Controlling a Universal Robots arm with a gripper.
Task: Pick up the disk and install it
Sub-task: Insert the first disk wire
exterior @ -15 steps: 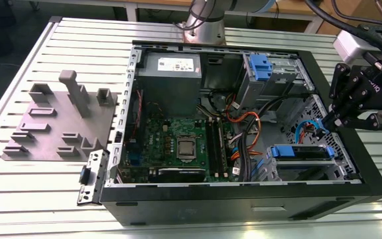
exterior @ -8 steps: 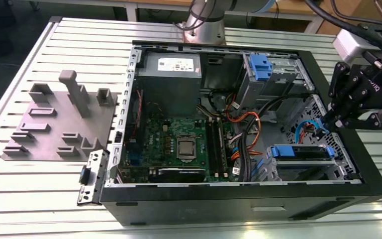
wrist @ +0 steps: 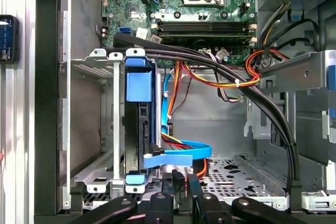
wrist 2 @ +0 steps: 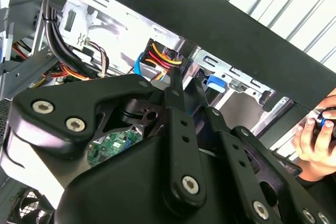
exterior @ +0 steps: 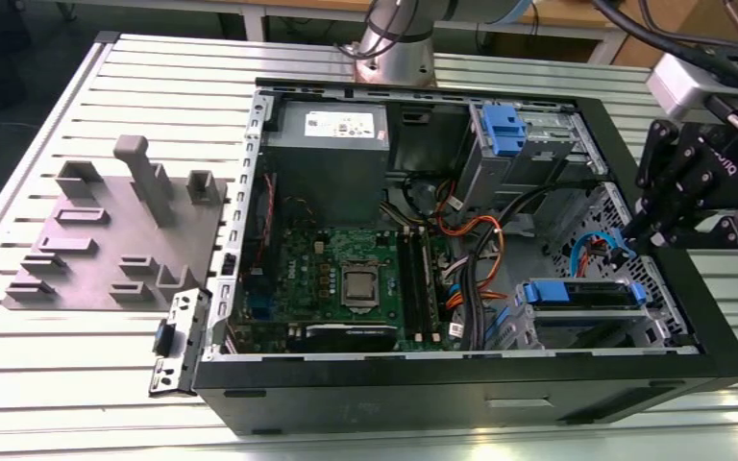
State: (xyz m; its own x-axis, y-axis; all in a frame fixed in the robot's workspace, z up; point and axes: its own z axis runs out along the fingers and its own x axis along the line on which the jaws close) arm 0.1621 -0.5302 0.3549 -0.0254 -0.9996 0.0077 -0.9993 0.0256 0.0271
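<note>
Nearest us, our gripper [wrist 2: 178, 85] hangs over the open computer case [exterior: 676, 288] at its edge on the exterior view's right, fingers slightly open and grasping nothing. The disk [wrist: 137, 85] already sits on edge in the silver drive cage [wrist: 100, 124] near the case's front corner, its blue carrier showing, cables [wrist: 178, 153] beside it.

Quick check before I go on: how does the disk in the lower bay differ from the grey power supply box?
The disk shows a blue carrier edge; the power supply box is plain grey with a white sticker. The disk sits toward the near end of the case, on the exterior view's right; the power supply box sits at the far end. The disk looks slimmer than the power supply box. Both are inside the open case.
</note>
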